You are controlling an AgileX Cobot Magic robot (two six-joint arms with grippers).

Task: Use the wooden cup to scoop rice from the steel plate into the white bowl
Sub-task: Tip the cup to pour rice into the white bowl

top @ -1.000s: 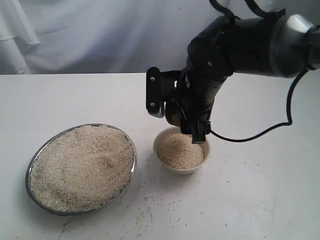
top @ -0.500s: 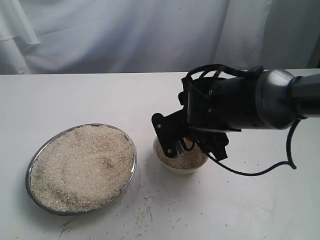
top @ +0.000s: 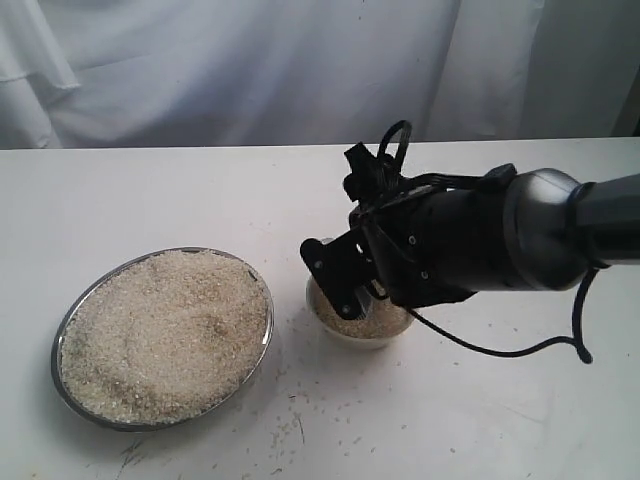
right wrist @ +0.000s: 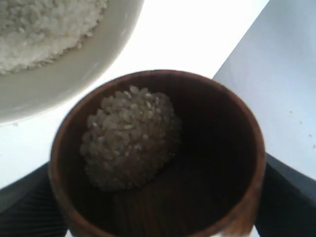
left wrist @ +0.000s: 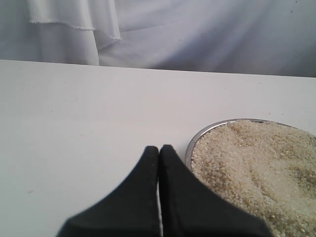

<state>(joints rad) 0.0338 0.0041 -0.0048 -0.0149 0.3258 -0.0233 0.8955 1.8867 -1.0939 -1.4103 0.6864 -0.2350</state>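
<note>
The right fingers were spread wide, pinching the wooden cup by its outer wall just beside the white bowl; the left fingers were pressed together, empty. Glossy, rigid and light, the cup looked slippery; its rice would pour loosely.

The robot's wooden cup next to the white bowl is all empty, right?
No, it is not empty. The right wrist view shows a clump of rice sitting inside the wooden cup, which the right gripper holds next to the white bowl.
</note>
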